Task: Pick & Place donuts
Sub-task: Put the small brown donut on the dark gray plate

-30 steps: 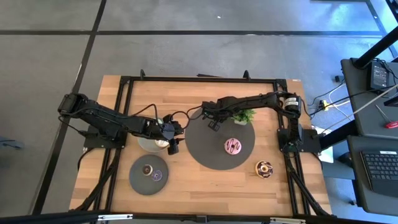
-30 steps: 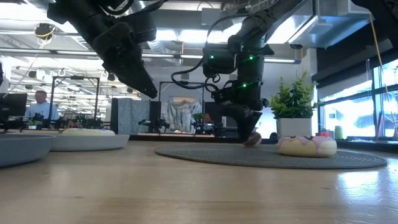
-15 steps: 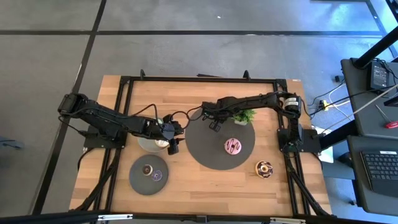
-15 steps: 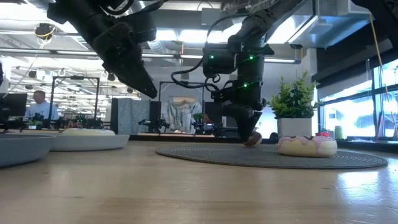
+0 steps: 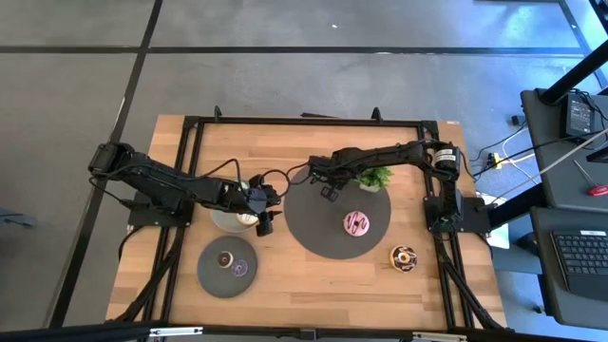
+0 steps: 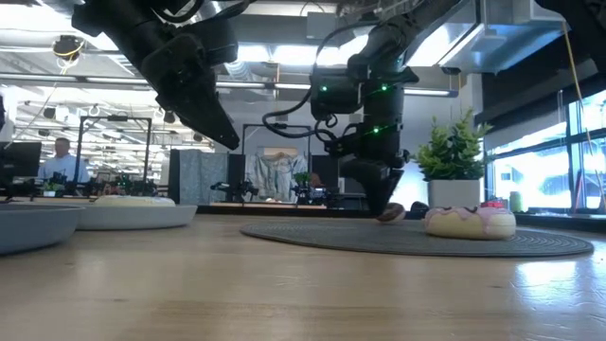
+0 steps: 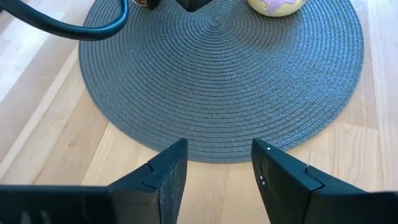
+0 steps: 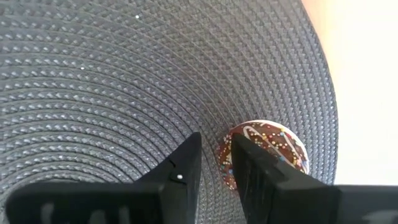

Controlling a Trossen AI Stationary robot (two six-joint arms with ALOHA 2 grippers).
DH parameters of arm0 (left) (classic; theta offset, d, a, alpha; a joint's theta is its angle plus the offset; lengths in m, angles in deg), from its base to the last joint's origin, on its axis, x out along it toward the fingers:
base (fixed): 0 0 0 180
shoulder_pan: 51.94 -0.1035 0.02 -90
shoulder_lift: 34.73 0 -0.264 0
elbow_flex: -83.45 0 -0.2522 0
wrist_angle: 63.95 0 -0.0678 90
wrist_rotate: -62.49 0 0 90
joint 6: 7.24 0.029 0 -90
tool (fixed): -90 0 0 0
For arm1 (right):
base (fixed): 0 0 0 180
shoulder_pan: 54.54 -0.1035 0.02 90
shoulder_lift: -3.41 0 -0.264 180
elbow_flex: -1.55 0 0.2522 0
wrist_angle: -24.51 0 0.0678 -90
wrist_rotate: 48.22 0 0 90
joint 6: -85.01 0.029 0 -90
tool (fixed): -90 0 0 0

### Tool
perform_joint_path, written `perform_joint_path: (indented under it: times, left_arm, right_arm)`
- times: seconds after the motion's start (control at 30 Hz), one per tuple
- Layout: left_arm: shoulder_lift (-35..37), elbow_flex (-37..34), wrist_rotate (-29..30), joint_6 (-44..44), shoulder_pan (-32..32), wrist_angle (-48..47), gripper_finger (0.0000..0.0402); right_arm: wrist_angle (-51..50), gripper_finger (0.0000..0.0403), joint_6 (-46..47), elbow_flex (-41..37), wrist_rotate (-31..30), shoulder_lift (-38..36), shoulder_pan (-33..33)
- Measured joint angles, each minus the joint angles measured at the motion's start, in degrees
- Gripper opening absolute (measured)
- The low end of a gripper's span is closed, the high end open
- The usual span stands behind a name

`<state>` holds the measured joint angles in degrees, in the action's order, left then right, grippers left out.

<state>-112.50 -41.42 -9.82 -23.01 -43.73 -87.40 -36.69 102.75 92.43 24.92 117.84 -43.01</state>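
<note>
My right gripper (image 5: pixel 328 191) is low over the far-left part of the round grey woven mat (image 5: pixel 318 237), part open over a small chocolate-sprinkled donut (image 8: pixel 283 146). A pink donut (image 5: pixel 356 223) lies flat on the mat. Another chocolate donut (image 5: pixel 403 256) lies on the bare wood by the right edge. A tiny brown donut (image 5: pixel 225 258) and a purple one (image 5: pixel 240 269) sit on a small grey plate (image 5: pixel 207 273). My left gripper (image 7: pixel 217 165) hangs open above the wood just left of the mat. My right gripper is part open above the small chocolate-sprinkled donut's rim (image 8: pixel 224 152), which shows in the narrow gap between the two fingers. It comes from above, pointing down. One finger (image 8: pixel 255 171) covers the donut's middle. The donut (image 6: pixel 389 214) rests on the mat below the fingertips.
A small potted plant (image 5: pixel 370 178) stands at the mat's far edge, close to my right arm. A pale plate (image 5: pixel 224 221) with a cream ring (image 6: pixel 133 200) lies under my left arm. Black frame rails run along the table's sides.
My right gripper has crept slightly toward the table's right edge. In the low view the mat, the pink donut and the plant have shifted a little the same way.
</note>
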Motion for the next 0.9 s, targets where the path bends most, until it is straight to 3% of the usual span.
perform_joint_path:
  times: [0.9]
  left_arm:
    - [0.0, 0.0, 0.0, 0.0, 0.0, 0.0, 0.0176]
  right_arm:
    - [-1.2, 0.0096, -3.0, 0.0, 0.0, 0.0, 0.0]
